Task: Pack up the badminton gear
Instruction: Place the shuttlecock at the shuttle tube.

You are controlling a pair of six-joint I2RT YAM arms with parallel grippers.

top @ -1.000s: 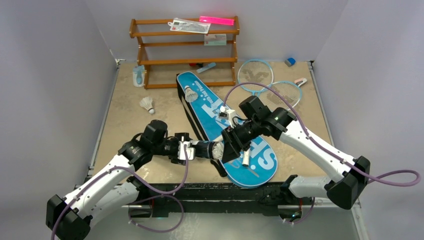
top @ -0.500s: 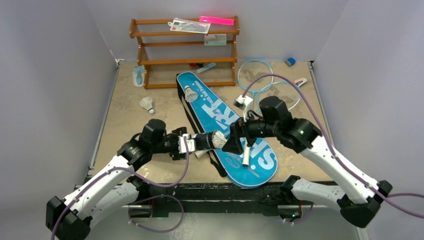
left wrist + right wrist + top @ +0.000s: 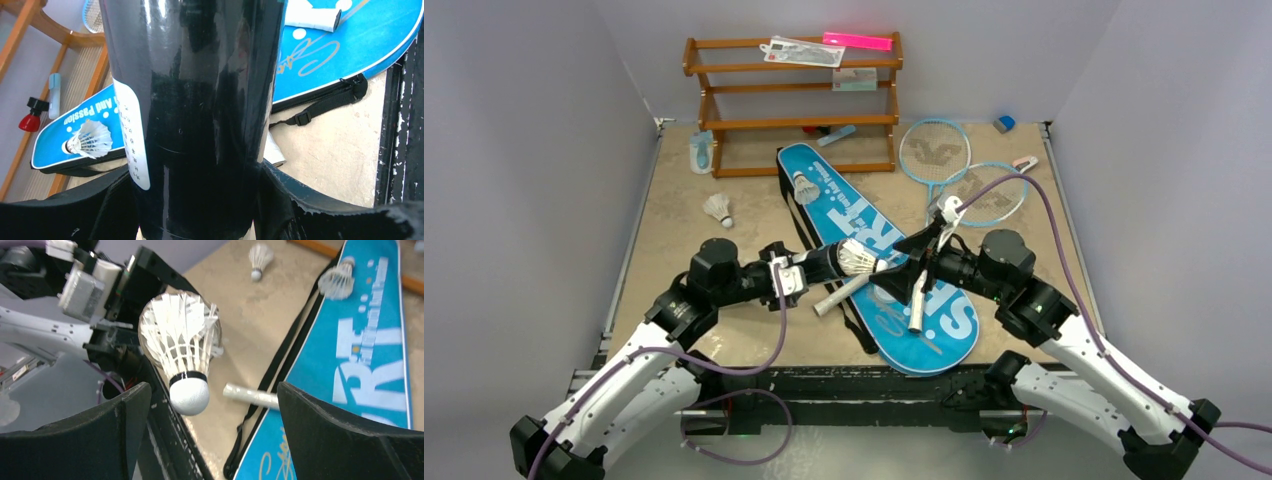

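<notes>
My left gripper [image 3: 808, 271] is shut on the long black tube [image 3: 826, 265], which fills the left wrist view [image 3: 200, 100]. A white shuttlecock [image 3: 860, 261] sticks out of the tube's mouth, cork outward [image 3: 182, 350]. My right gripper [image 3: 894, 268] is open and empty, its jaws wide on either side just in front of the cork, not touching it. The blue "SPORT" bag [image 3: 879, 235] lies below both. A second shuttlecock [image 3: 803, 187] rests on the bag, a third [image 3: 717, 208] lies on the table. Two light-blue rackets [image 3: 934, 150] lie at the back right, white handles [image 3: 917, 310] over the bag.
A brown wooden rack [image 3: 792, 100] stands at the back with small items on it. Small blue and pink bits [image 3: 1005, 123] lie at the back right corner. The bag's black strap [image 3: 320, 102] trails over the table near the front edge.
My left gripper has lifted the tube up and away from the front edge. My right gripper has moved up and toward the back, off the shuttlecock that now sits in the tube's mouth.
</notes>
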